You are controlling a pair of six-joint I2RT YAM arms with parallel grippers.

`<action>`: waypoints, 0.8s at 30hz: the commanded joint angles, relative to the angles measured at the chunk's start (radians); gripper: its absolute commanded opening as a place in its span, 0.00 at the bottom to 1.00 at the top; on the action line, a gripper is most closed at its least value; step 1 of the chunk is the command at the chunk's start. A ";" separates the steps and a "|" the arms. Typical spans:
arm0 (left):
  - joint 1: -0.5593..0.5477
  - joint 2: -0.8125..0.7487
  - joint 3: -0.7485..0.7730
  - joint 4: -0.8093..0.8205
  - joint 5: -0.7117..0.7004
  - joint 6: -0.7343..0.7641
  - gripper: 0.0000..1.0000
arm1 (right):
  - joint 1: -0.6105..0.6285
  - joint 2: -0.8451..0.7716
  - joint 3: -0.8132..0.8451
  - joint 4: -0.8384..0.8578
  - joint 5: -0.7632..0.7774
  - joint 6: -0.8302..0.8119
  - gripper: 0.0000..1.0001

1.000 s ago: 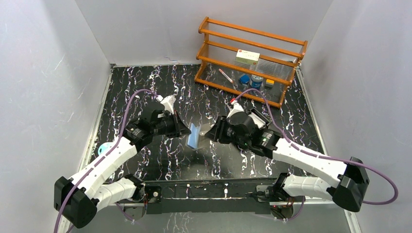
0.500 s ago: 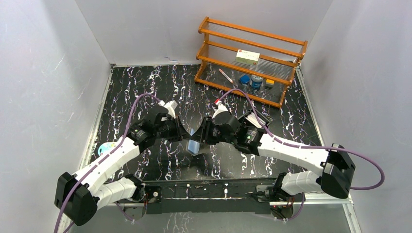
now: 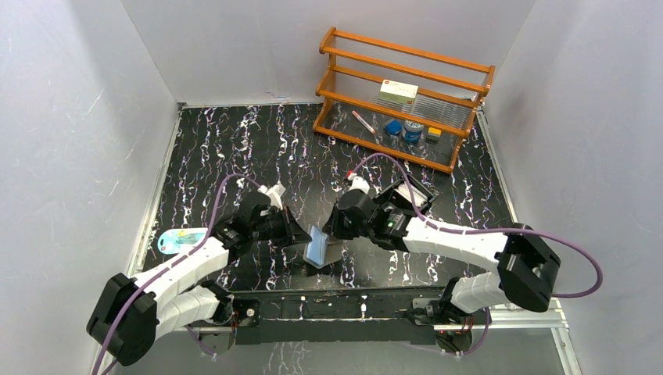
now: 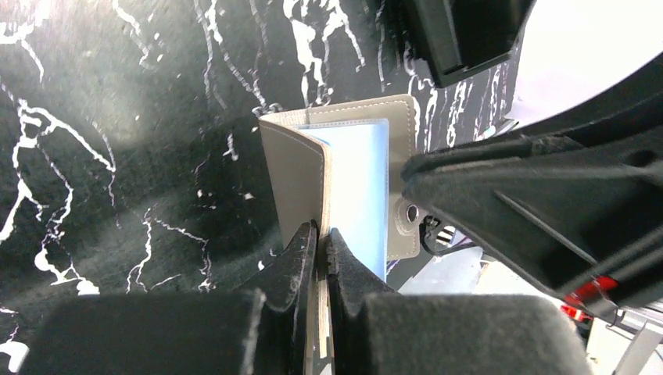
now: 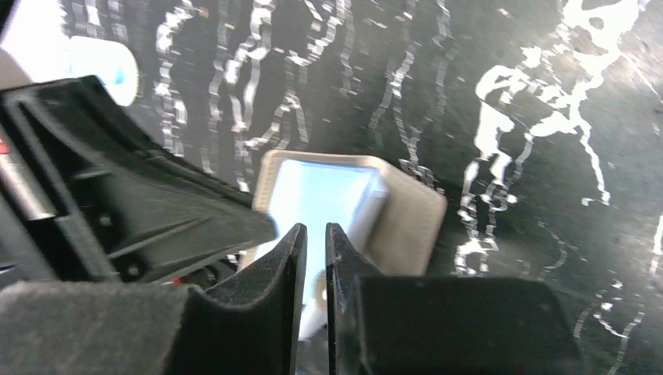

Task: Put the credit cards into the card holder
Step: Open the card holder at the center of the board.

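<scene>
The grey card holder (image 3: 317, 246) stands open on edge, near the front middle of the table between my two grippers. My left gripper (image 4: 320, 232) is shut on its grey cover flap (image 4: 293, 168), with the blue clear sleeves (image 4: 356, 187) and snap tab (image 4: 406, 219) just to the right. My right gripper (image 5: 310, 228) meets the holder (image 5: 406, 215) from the other side. Its jaws stand a narrow gap apart at the sleeves' edge (image 5: 320, 191); whether they pinch does not show. One pale bluish oblong thing (image 3: 181, 239) lies flat at the table's left edge.
A black tray (image 3: 413, 190) with something pale in it sits behind my right arm. A wooden rack (image 3: 403, 98) with small items stands at the back right. White walls close in the left, back and right sides.
Both grippers have come toward the front edge with the card holder. My right gripper has moved in against the sleeves and its jaws have narrowed. The oblong thing at the left shows more.
</scene>
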 commanded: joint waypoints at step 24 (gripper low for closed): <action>-0.008 -0.023 -0.027 0.032 -0.074 0.028 0.00 | 0.003 -0.112 -0.043 0.063 -0.061 0.003 0.29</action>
